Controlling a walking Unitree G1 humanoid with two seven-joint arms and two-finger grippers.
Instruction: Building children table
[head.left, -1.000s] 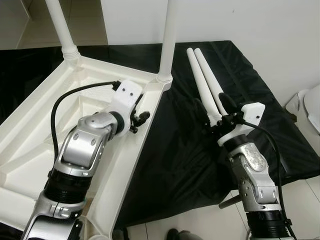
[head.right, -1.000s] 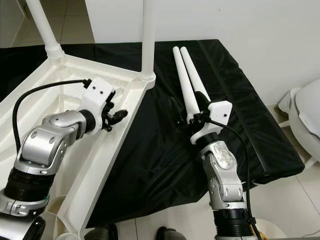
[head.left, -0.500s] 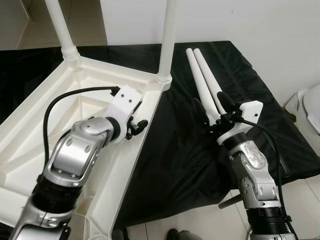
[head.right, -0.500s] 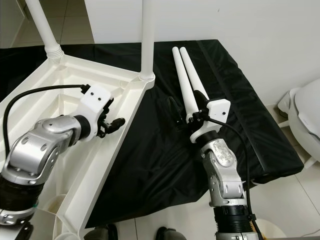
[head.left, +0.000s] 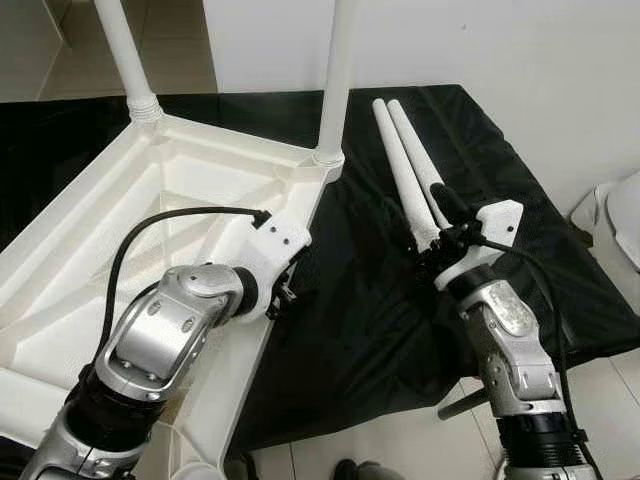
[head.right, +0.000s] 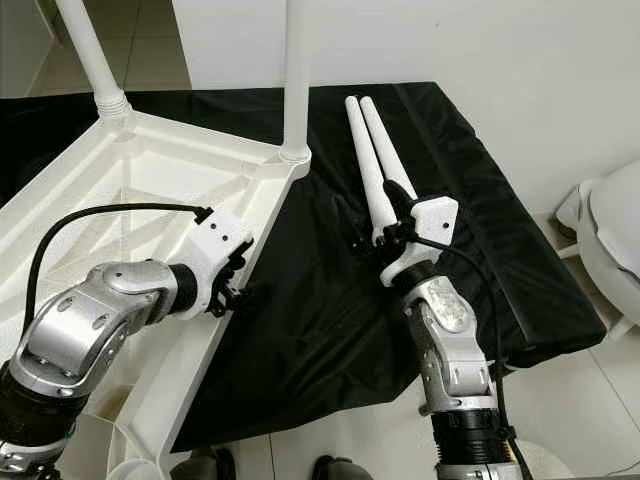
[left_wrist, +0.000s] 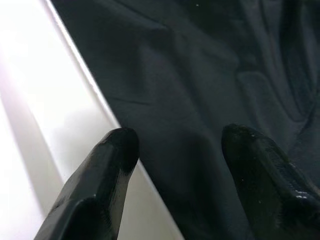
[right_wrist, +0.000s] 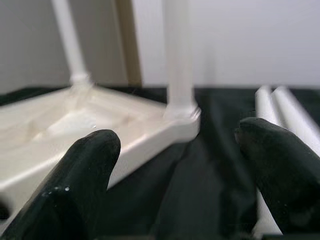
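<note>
1. You are mid-assembly: the upturned white plastic tabletop (head.left: 90, 240) lies on the black cloth (head.left: 370, 300), two legs fitted.
2. Your right pincer (head.left: 432, 232), spread, sits beside two loose white plastic legs (head.left: 405, 165); judge one needs grasping next.
3. Your left pincer (left_wrist: 175, 150), spread, hovers at the tabletop's edge.

No legible text, label, brand or number found. Checked the upturned white plastic table top (head.left: 120, 230) and the black cloth (head.right: 470, 210) (both plain, unmarked surfaces).

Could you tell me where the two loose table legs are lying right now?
The two loose table legs lie side by side on the black cloth, right of the upturned tabletop, their near ends by the right gripper.
</note>
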